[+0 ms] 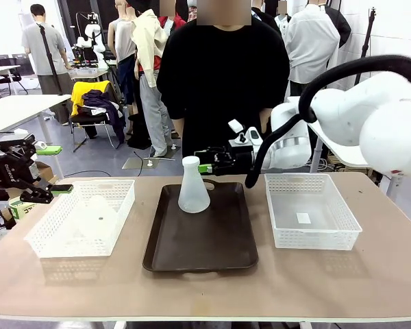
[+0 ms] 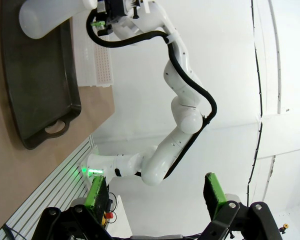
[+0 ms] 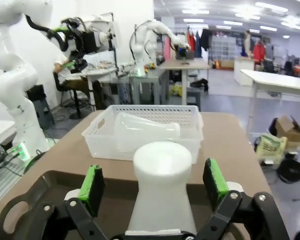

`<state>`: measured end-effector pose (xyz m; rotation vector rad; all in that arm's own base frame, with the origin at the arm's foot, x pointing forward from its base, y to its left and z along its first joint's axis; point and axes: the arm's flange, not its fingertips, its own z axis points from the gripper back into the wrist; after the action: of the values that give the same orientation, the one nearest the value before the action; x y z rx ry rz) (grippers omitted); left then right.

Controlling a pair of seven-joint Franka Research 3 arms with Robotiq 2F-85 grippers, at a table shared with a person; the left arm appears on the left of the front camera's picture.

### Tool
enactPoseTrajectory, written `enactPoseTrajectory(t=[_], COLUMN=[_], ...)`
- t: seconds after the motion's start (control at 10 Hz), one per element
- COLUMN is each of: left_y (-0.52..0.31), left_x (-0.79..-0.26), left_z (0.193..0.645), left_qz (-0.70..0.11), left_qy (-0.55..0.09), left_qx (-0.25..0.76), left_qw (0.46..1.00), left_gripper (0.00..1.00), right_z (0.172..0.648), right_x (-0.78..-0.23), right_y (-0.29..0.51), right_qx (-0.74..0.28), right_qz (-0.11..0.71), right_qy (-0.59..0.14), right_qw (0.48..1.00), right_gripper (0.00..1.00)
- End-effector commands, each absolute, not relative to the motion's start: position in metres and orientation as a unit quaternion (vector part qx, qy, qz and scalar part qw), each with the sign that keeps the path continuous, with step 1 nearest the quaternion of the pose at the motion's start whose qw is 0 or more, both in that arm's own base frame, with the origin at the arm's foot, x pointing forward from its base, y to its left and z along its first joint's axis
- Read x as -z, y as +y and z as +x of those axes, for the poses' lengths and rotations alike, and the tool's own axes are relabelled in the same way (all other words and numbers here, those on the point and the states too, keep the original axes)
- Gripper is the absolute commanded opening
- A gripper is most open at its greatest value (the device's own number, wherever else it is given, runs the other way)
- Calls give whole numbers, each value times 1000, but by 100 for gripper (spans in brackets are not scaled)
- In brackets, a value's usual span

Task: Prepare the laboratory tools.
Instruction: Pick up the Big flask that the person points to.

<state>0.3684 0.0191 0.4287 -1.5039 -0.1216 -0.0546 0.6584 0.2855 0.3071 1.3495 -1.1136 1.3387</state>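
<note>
— Jaws of the right gripper (image 3: pixel 154 186) are standing wide apart, its green pads (image 3: pixel 92 189) flanking the neck of the translucent whitish plastic conical flask (image 1: pixel 193 188) without touching it. That flask is standing upright on the dark brown rectangular tray (image 1: pixel 192 257), toward its far end.

— And the left gripper (image 2: pixel 155 194)?

— Its jaws are gaping too, gripping nothing. It is hovering at the left side of the wooden table (image 1: pixel 329 281), near the left-hand white lattice plastic basket (image 1: pixel 41 241).

— So which step is running?

— I'm judging it as the handling of the upright flask by its neck. Whether this is a pick-up or a set-down, I cannot tell. If it is a pick-up, the next move is calling for the pads closing squarely on the neck, then a straight lift so the wide base is clearing the tray rim.

— What are you counting?

— Two flasks: the upright one, and a second conical flask (image 3: pixel 145 129) lying on its side in the left-hand basket. Two baskets, with a small white slip (image 1: pixel 303 218) lying in the right-hand basket (image 1: pixel 315 240). One tray, two grippers, and one person (image 1: pixel 222 75) in black standing at the far side.
</note>
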Motion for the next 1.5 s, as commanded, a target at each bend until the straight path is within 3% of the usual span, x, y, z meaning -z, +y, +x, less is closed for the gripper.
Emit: enactPoseTrajectory(t=[0.0, 0.3, 0.7, 1.0, 1.4], left_y=[20, 20, 20, 20, 20], left_x=[-431, -431, -431, -431, -431], left_z=[368, 368, 368, 368, 368], left_qz=[-683, -683, -683, -683, -683], left_qy=[-59, -59, -59, -59, -59], left_qx=[25, 25, 25, 25, 25], left_qw=[727, 727, 727, 727, 727], left_gripper=[100, 100, 100, 100, 100], right_z=[630, 594, 542, 514, 520], right_x=[-337, -370, -397, -399, -389], right_y=[261, 219, 143, 106, 90], right_qx=[-550, -525, -458, -412, -395], right_qz=[491, 428, 350, 331, 356], right_qy=[-436, -440, -520, -572, -589], right_qw=[517, 589, 630, 627, 609], right_gripper=[100, 100, 100, 100, 100])
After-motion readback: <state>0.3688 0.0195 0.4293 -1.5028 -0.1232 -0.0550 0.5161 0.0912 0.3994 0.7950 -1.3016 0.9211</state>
